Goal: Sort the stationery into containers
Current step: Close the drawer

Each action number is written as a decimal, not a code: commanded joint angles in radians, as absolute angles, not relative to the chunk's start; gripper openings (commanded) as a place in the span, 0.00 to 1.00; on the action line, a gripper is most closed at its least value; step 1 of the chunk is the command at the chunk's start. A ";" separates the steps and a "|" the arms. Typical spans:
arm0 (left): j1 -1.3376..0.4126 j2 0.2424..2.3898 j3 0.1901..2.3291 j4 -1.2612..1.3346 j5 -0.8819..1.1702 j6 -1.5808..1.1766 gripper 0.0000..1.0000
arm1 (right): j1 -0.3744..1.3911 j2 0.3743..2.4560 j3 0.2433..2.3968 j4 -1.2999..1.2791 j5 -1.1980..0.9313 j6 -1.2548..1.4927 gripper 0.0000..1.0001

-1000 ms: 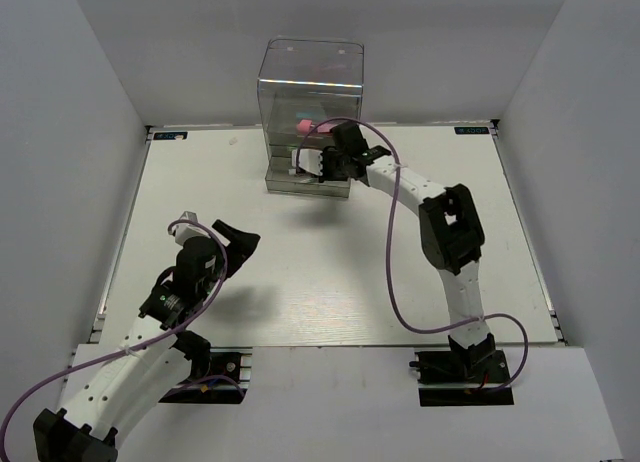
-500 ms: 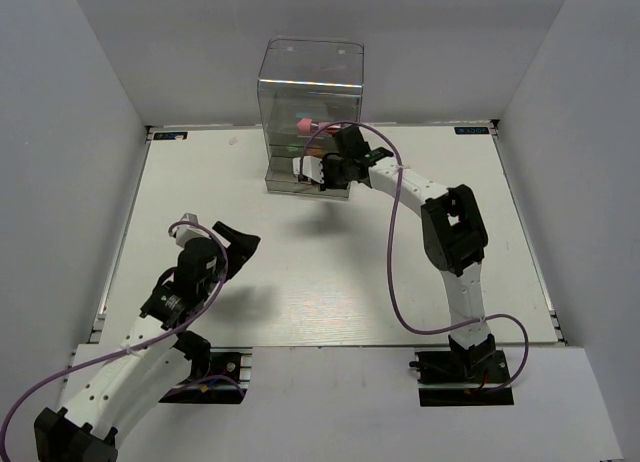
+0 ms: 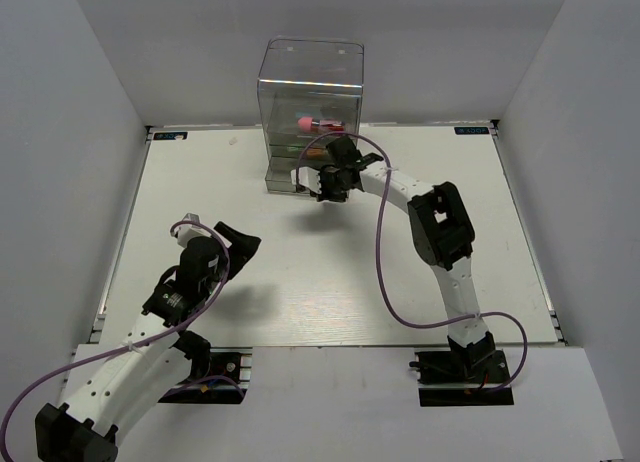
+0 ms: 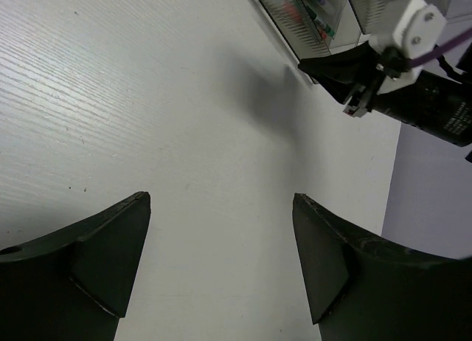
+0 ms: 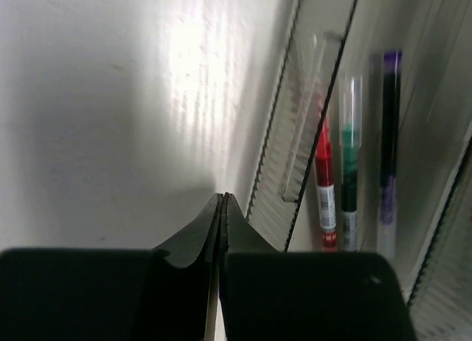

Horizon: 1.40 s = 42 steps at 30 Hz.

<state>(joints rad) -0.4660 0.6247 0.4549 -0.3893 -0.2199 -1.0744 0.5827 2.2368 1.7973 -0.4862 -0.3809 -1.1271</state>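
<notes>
The surface (image 3: 300,282) is carrying the clear cabinet (image 3: 310,92) at its far edge. The right end effector (image 5: 221,202), fingers pressed together on nothing, is sitting just beside the drawer front (image 5: 291,145). An off-centre push risks sliding the light cabinet or jamming the drawer. The left end effector (image 4: 221,204) is hovering near, fingers apart. 3 pens (image 5: 348,171) are lying in the drawer.

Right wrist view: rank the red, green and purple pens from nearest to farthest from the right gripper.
1. Red pen, just right of the right gripper.
2. Green pen, beside the red.
3. Purple pen, farthest right.
</notes>
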 commanded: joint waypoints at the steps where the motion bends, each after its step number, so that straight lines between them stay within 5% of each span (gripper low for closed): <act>1: -0.463 0.615 0.456 -0.393 -0.216 -1.077 0.87 | 0.586 2.261 1.824 -0.370 -0.224 -1.012 0.00; 21: -0.463 0.634 0.456 -0.382 -0.216 -1.077 0.87 | 0.563 2.290 1.809 -0.106 0.057 -0.946 0.00; 42: -0.463 0.615 0.456 -0.391 -0.216 -1.086 0.87 | 0.492 2.306 1.827 -0.101 0.097 -0.963 0.00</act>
<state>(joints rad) -0.4660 0.6247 0.4549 -0.3889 -0.2199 -1.0821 0.5148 2.3058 1.7924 -0.1539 0.0734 -0.9535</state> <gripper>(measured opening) 0.872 0.005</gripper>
